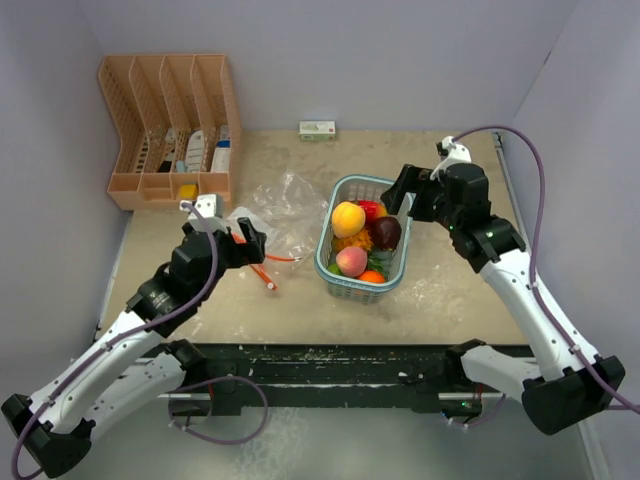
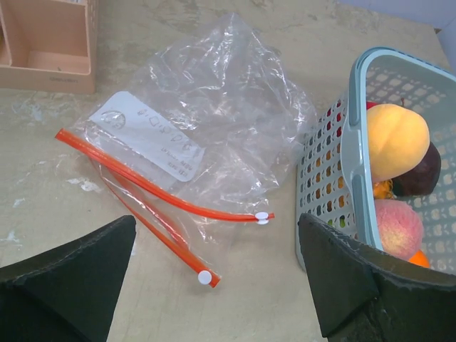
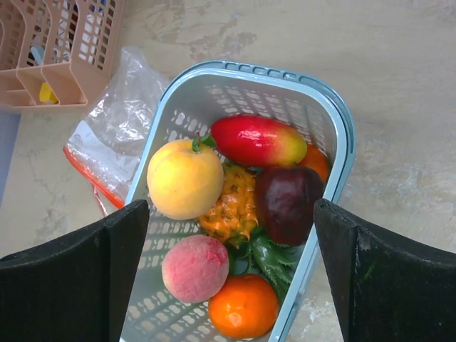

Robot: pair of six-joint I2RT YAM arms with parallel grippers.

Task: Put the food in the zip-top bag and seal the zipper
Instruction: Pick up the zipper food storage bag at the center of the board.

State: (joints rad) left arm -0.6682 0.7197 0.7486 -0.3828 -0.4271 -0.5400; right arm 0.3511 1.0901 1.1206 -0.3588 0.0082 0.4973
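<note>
Beside mesh basket (image 2: 354, 142), crinkly zip-top bag (image 2: 214, 107)

Bright, even lighting; soft shadows, sharp focus.

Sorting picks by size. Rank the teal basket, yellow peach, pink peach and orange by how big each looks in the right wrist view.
1. teal basket
2. yellow peach
3. pink peach and orange: these look about alike, so I leave them unranked. Their differing depth in the basket could skew it.

White-and-black arms (image 1: 525, 285) carry purple cables (image 1: 541, 190) and matte black, wedge-shaped jaws.
</note>
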